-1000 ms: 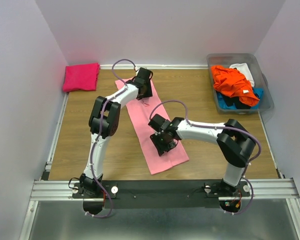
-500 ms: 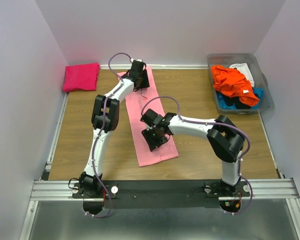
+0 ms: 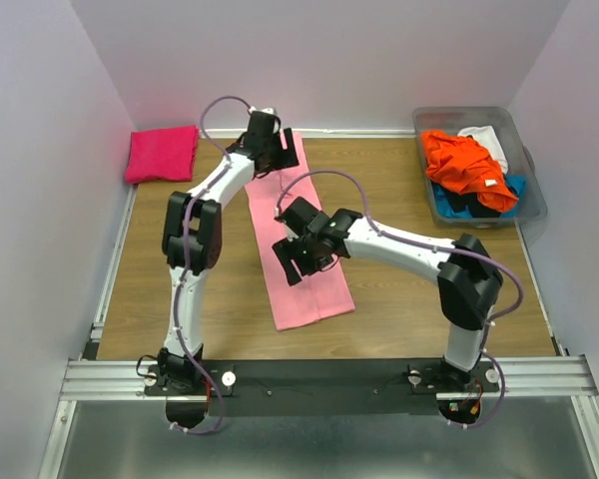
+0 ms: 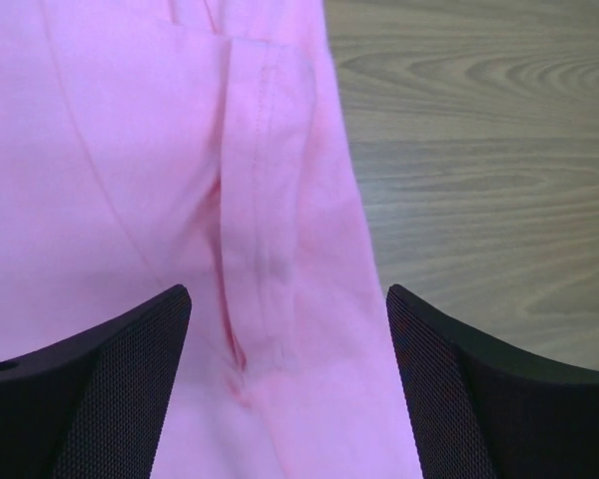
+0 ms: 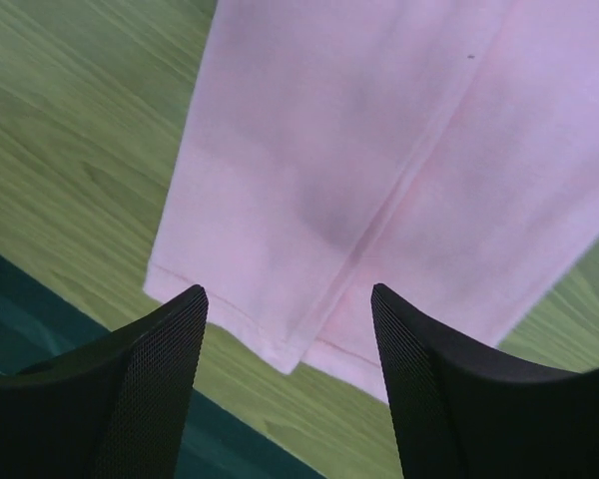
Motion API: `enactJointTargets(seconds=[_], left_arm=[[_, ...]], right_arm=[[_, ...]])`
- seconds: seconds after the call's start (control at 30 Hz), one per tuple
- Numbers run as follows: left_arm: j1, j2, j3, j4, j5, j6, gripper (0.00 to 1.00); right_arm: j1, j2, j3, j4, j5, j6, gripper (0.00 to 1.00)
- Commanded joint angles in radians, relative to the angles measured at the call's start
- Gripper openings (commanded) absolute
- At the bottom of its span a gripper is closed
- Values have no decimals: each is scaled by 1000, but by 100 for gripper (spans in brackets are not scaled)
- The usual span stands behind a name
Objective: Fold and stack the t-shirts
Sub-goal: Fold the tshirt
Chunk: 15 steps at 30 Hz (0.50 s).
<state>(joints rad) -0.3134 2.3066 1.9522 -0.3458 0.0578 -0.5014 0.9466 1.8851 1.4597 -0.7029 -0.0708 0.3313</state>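
- Pink cloth dominates the top view: the light pink t-shirt (image 3: 314,296), folded into a long narrow strip, lies flat on the wooden table (image 3: 419,289), running from far-centre to near-centre. A second ago the strip slanted with its near end further right; it now lies straighter and further left.
- In that view the left gripper (image 3: 280,157) sits over the strip's far end, further left and farther back than before. The right gripper (image 3: 298,257) is over the middle of the strip and has also shifted left.
- A hot-pink t-shirt (image 3: 162,154) lies folded as a neat square at the far left, unmoved. At the far right a clear plastic bin (image 3: 535,205) holds a crumpled orange shirt (image 3: 464,165) with white, blue and black cloth beneath it.
- From the left wrist, the left gripper (image 4: 288,299) stands wide, with nothing between its black mesh-textured fingers (image 4: 110,399). Below them the light pink t-shirt (image 4: 120,150) lies smooth and matte, with a stitched hem (image 4: 255,200) doubled into a soft ridge. Pale wood grain (image 4: 479,150) shows to the right.
- From the right wrist, the right gripper (image 5: 288,294) is likewise spread wide and holds nothing. The light pink t-shirt (image 5: 379,130) below shows a lengthwise crease and its square stitched end on the wood (image 5: 70,150).
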Motion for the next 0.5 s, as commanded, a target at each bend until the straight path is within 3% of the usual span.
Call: enactJointTargets(seconds=[0.0,0.2,0.3,0.47], left_arm=[[0,-284,-123,14,-91,-8,88],[-79,-686,-473,19,-304,-40,88],[-142,-840,-710,-45,-325,-95,86],[-288,-1010,-959,-180,-311,-253,85]], right_arm=[[-28,-119,-2,-81,126,15,76],[-100,-288,-188,-109,197,97,78],[-146,-354,-284,-107,198,123,75],[-166,-418,-420,-70,172,152,65]])
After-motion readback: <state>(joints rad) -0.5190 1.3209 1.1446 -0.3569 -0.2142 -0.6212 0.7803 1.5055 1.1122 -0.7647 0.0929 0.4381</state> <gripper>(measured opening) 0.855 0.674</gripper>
